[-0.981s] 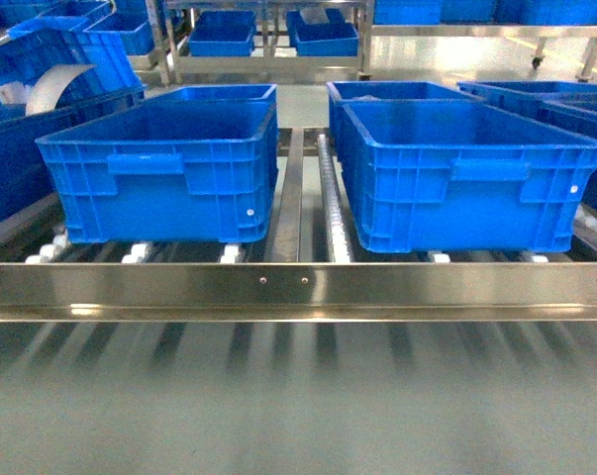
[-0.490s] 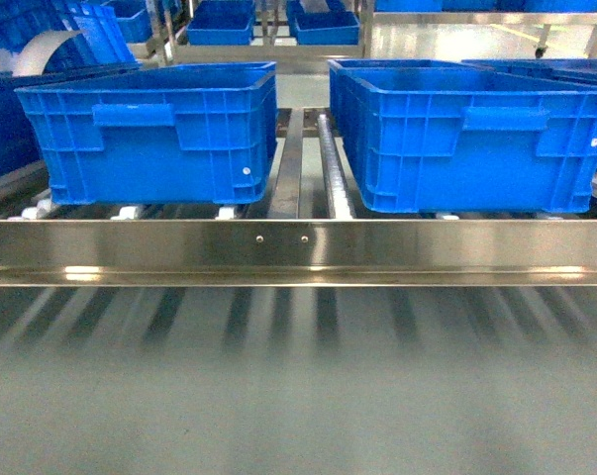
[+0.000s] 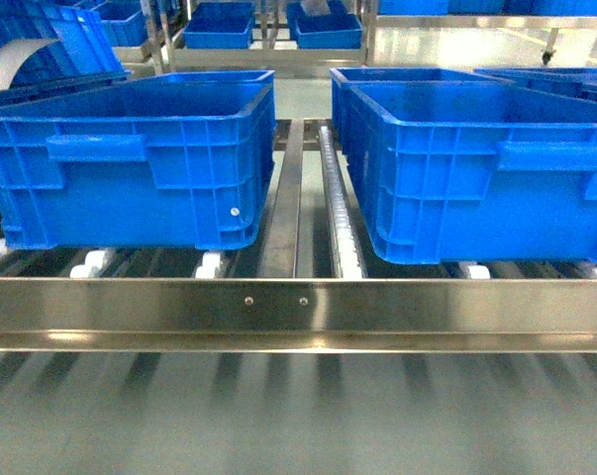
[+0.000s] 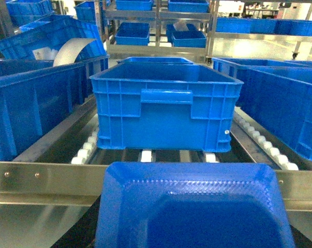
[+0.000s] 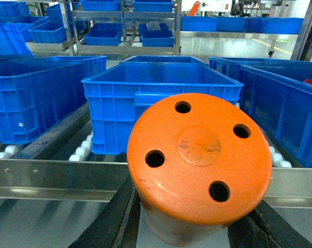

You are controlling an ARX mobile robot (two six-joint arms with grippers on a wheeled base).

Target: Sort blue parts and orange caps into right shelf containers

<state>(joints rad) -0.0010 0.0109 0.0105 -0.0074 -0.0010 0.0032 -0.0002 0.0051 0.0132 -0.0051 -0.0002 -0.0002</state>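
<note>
Head view: two large blue crates sit side by side on a roller shelf, left crate [image 3: 130, 163] and right crate [image 3: 486, 168], both open-topped; their floors are out of sight. Between them runs a bare lane with a steel divider strip [image 3: 283, 208] and a roller track [image 3: 340, 213]; the crates do not touch. A stainless front rail [image 3: 298, 312] crosses the full width just below the crate bases, white rollers showing behind it. No arm shows in this view.

Right wrist view: an orange cap [image 5: 199, 165] fills the foreground, round end face with four holes toward the camera, dark gripper fingers [image 5: 112, 222] flanking its body on both sides; the right gripper is closed around it. It sits on the near side of the rail, facing a blue crate beyond.

Left wrist view: a blue part [image 4: 192, 206], a shallow tray-like piece, fills the lower frame before the rail. The left gripper is partly open, most likely stopped by the blue part.

More blue crates stand behind and on both sides. Steel racks [image 3: 268, 30] with smaller bins stand across a pale floor.
</note>
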